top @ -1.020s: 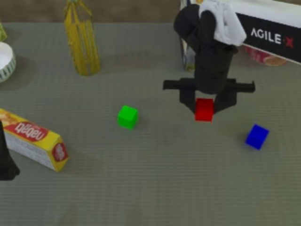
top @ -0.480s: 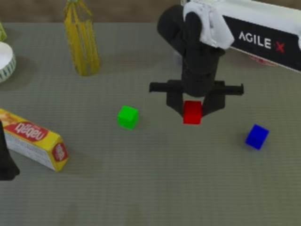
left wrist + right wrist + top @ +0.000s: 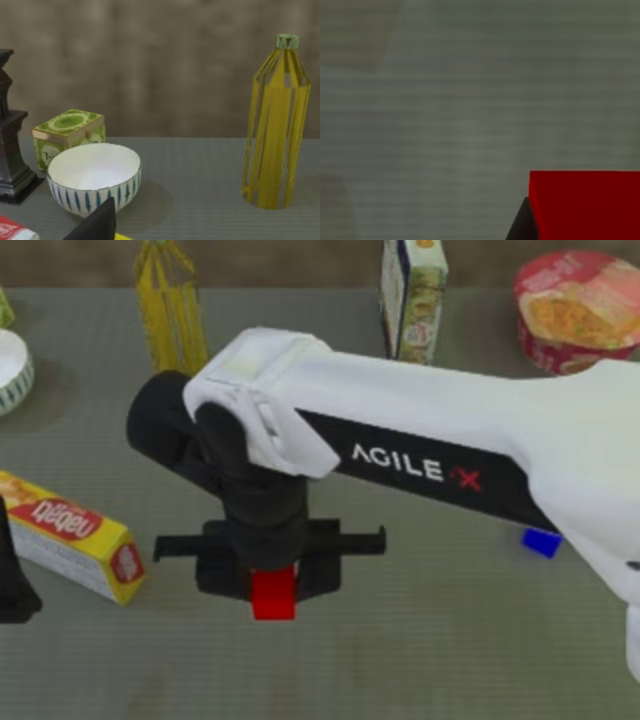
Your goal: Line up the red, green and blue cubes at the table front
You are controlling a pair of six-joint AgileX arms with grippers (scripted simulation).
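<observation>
Cube, red [image 3: 273, 595]: clamped between the two dark fingers of my right hand [image 3: 272, 590], its lower half showing below them in the top view, left of the surface's middle and toward the front. In the right wrist view the same cube [image 3: 585, 205] fills one corner as a flat, bright red face with a dark finger edge against it, and grey woven surface [image 3: 445, 110] behind.

Left hand [image 3: 15, 585]: parked at the far left edge of the top view, beside the yellow cracker box [image 3: 70, 535]; I cannot tell how its fingers stand.

Bowl, white with blue stripes [image 3: 94, 177]: far left rear, next to a green-lidded box [image 3: 69, 131] in the left wrist view.

Bottle, yellow, ribbed [image 3: 172, 315]: upright at the rear, left of centre.

Right arm: white, lettered AGILE X, reaching across from the right side to the red cube.

Carton, tall, printed [image 3: 414, 295]: upright at the rear, right of centre.

Cube, blue [image 3: 541, 541]: deep blue, only one corner showing from under the white arm, well apart from the red cube, to its right.

Cup, noodle, red-rimmed [image 3: 575, 308]: rear right.

Cube, green: hidden in these views.

Surface [image 3: 440, 640]: grey-olive, fine woven texture.
</observation>
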